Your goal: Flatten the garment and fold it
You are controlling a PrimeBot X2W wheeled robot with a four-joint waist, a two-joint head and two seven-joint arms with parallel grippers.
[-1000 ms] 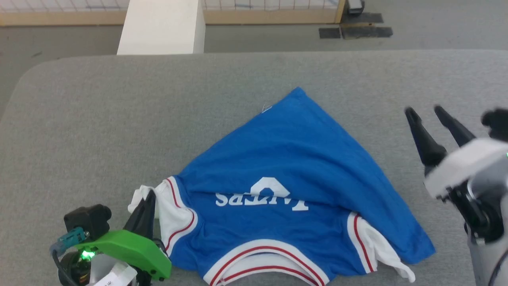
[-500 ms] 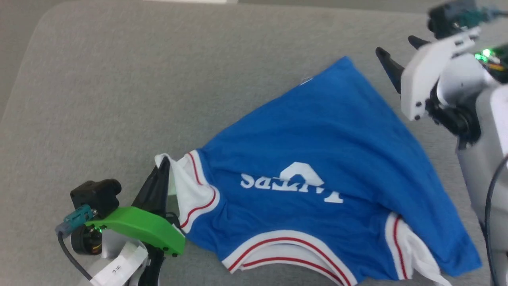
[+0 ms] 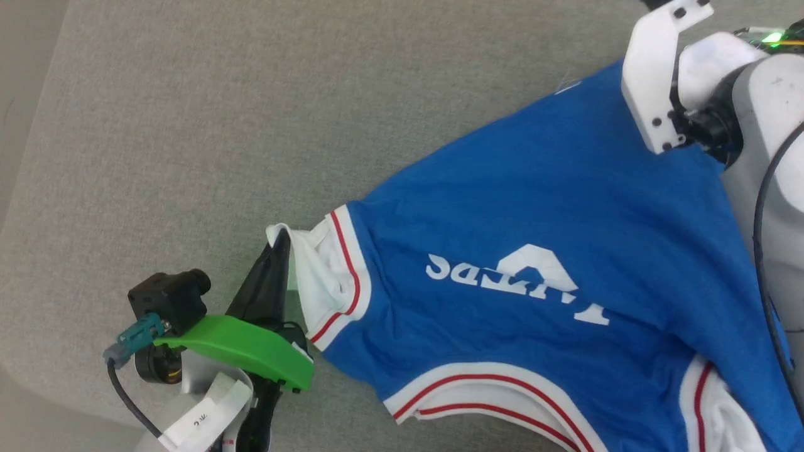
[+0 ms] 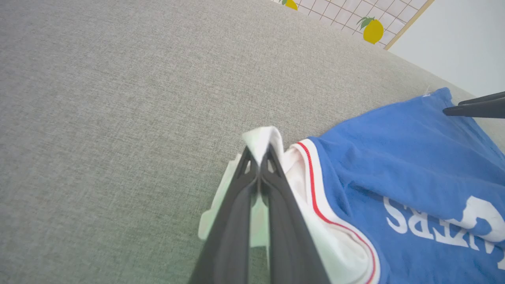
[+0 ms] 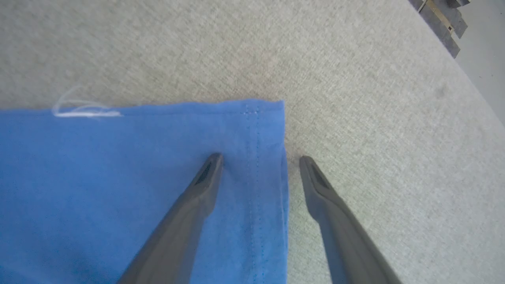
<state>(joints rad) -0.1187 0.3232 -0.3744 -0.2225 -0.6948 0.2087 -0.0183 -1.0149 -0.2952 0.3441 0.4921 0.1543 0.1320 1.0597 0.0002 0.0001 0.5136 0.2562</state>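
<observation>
Right wrist view crops the garment (image 5: 118, 189), edge between parted fingers (image 5: 196, 191).

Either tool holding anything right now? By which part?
Yes: left tool is shut on the T-shirt, pinching its white sleeve edge. The right tool is open over the blue hem corner, holding nothing.

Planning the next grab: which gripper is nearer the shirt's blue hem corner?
Right. The right gripper is open astride the hem corner. The left gripper is shut on the white sleeve at the opposite end of the garment.
</observation>
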